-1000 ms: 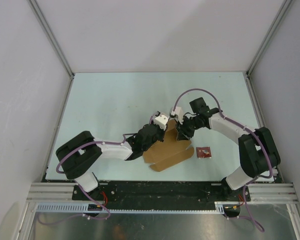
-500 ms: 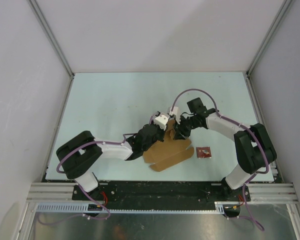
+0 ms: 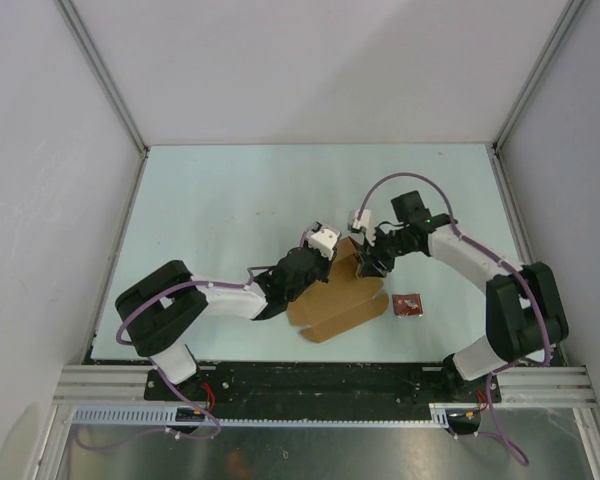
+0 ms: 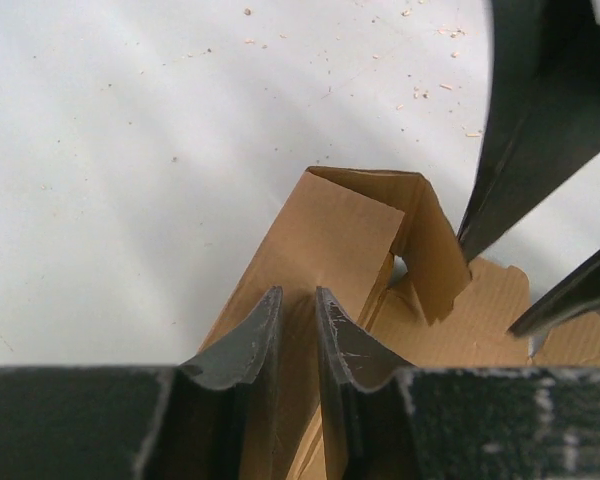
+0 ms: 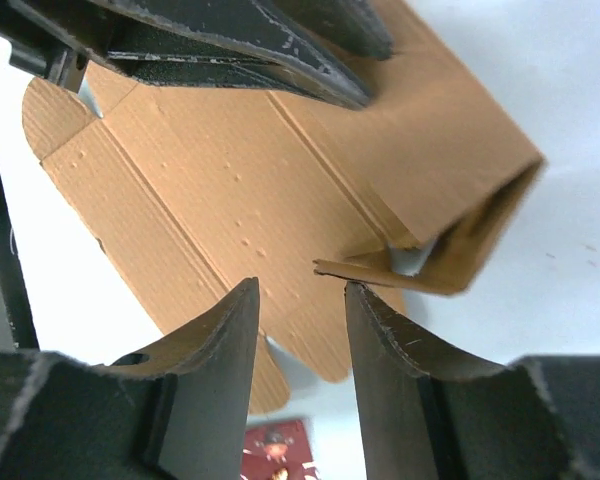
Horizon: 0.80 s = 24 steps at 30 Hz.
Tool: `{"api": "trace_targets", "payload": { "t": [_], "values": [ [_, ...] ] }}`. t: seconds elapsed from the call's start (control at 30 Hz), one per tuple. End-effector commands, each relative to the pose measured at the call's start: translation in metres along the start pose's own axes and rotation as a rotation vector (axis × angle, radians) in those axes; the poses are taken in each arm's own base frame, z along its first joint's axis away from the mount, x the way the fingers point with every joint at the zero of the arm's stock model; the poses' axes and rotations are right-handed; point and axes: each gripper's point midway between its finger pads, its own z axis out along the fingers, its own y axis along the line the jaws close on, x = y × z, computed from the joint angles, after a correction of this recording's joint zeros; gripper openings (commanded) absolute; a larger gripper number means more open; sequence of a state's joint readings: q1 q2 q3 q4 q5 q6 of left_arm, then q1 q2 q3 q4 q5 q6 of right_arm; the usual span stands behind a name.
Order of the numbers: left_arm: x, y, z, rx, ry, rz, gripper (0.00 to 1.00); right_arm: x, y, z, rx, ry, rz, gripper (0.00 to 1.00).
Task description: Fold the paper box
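Note:
The paper box [image 3: 342, 306] is a brown cardboard sheet lying partly flat on the table near the front middle, with one side panel raised. My left gripper [image 3: 322, 262] is shut on that raised panel, which stands between the fingers in the left wrist view [image 4: 298, 295]. The panel's far end folds over into a small corner flap [image 4: 430, 250]. My right gripper [image 3: 368, 264] is open just right of the box. In the right wrist view [image 5: 300, 285] a thin flap edge [image 5: 355, 268] touches its right fingertip. The flat sheet [image 5: 210, 190] lies beyond it.
A small red square packet [image 3: 408, 303] lies on the table just right of the box, and shows in the right wrist view [image 5: 275, 450]. The pale table [image 3: 230, 200] stretches back to white walls. Metal rails run along its sides.
My right gripper moved in towards the raised panel, then drew back slightly to the right. Its elbow swung outward. The left gripper kept its hold and hardly moved.

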<state>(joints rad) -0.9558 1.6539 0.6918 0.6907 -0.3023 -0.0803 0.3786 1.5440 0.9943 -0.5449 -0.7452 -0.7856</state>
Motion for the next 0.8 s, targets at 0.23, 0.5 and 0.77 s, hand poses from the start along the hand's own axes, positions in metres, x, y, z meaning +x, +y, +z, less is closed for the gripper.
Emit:
{"api": "trace_targets", "payload": {
  "t": [0.23,0.5,0.77],
  "values": [
    [0.008,-0.002,0.003,0.011,0.034,-0.007,0.24,-0.004,-0.045,-0.036,0.167,-0.064,-0.036,0.5],
    [0.005,-0.002,0.002,0.013,0.028,-0.009,0.24,0.002,-0.074,-0.036,0.232,-0.043,-0.079,0.56],
    [0.005,0.0,-0.001,0.009,0.026,-0.01,0.24,0.006,-0.074,-0.027,0.125,-0.026,-0.137,0.65]
  ]
}}
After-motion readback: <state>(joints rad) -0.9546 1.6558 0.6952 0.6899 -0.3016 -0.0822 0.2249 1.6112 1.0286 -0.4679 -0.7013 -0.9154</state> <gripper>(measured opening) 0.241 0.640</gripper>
